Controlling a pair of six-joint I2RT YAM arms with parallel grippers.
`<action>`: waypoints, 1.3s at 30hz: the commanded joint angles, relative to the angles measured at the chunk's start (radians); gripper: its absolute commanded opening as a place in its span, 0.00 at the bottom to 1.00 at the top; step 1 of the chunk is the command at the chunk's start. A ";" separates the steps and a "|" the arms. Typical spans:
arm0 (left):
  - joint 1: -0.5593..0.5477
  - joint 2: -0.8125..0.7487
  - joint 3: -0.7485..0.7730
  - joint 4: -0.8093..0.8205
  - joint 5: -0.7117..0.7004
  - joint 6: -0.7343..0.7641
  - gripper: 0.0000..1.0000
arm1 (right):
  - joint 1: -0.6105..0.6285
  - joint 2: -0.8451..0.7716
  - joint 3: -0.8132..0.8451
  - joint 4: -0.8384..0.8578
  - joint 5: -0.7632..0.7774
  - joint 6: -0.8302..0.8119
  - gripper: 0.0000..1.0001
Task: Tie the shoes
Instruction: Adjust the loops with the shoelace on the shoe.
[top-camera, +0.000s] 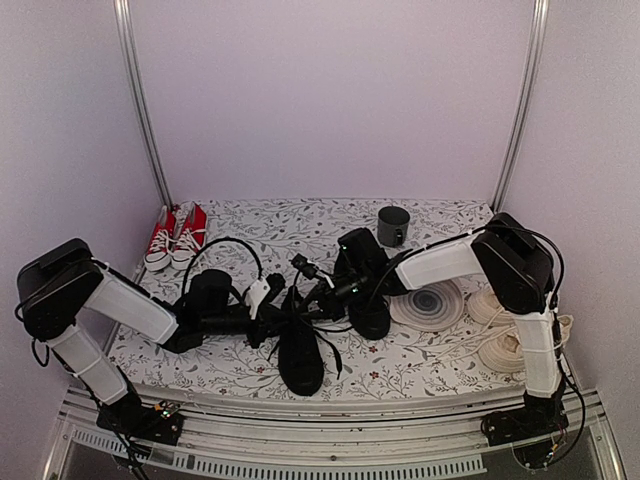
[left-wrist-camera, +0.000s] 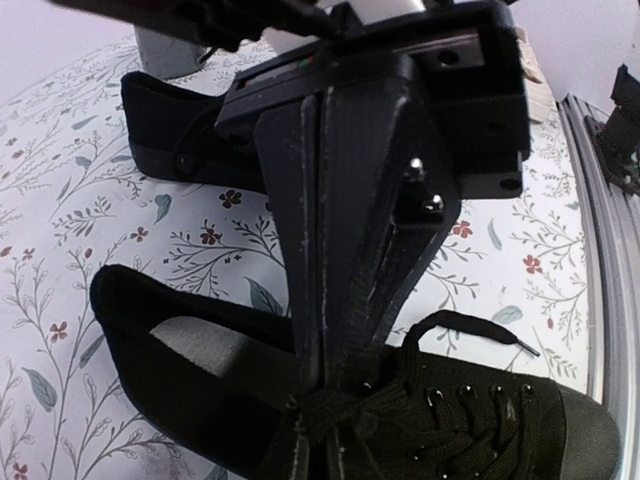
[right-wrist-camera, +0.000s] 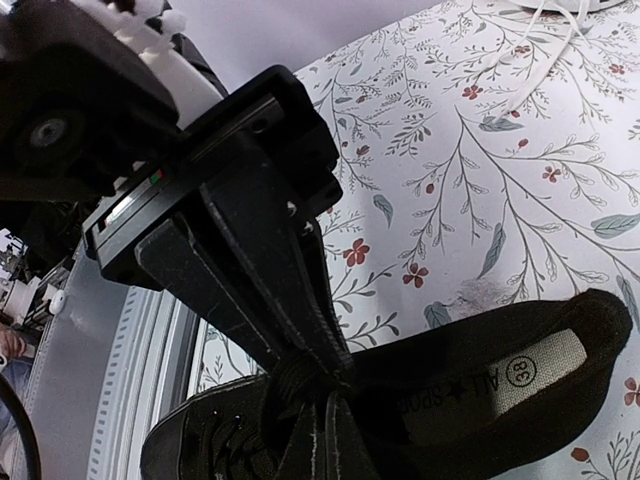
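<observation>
At the far left corner of the floral-patterned table (top-camera: 240, 375) a small red-and-white pair of sneakers (top-camera: 175, 237) stood untouched, no part of the job. Nearer the middle, the left gripper (top-camera: 272, 292) reached in from the left over the near black shoe (top-camera: 298, 350), which lay at the front centre with its toe toward the near edge; in the left wrist view its fingers (left-wrist-camera: 335, 300) were pressed together, pinching black lace at the top of the lacing. One lace end (left-wrist-camera: 480, 330) lay loose on the table beside the eyelets, so no finished bow could be seen. The right gripper (top-camera: 318, 296) met it from the other side, its jaws likewise shut on a bunch of lace (right-wrist-camera: 300, 378) just above the shoe's opening. The knot looked to be in mid-making at best. The second black shoe (top-camera: 368, 310) sat just right and behind, partly hidden by the right arm; its laces could not be judged. Further right lay a plate (top-camera: 428, 303), a grey cup (top-camera: 393, 226) and cream sneakers (top-camera: 510, 340).
</observation>
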 joint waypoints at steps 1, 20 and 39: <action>0.011 -0.037 0.006 0.007 -0.018 0.008 0.11 | -0.011 -0.074 0.002 -0.026 0.016 -0.018 0.01; 0.011 -0.057 0.005 -0.049 -0.021 0.059 0.03 | -0.035 -0.094 -0.011 -0.078 0.025 -0.056 0.25; 0.016 -0.039 0.003 0.006 0.012 0.025 0.00 | 0.027 -0.091 -0.039 0.019 0.122 -0.033 0.27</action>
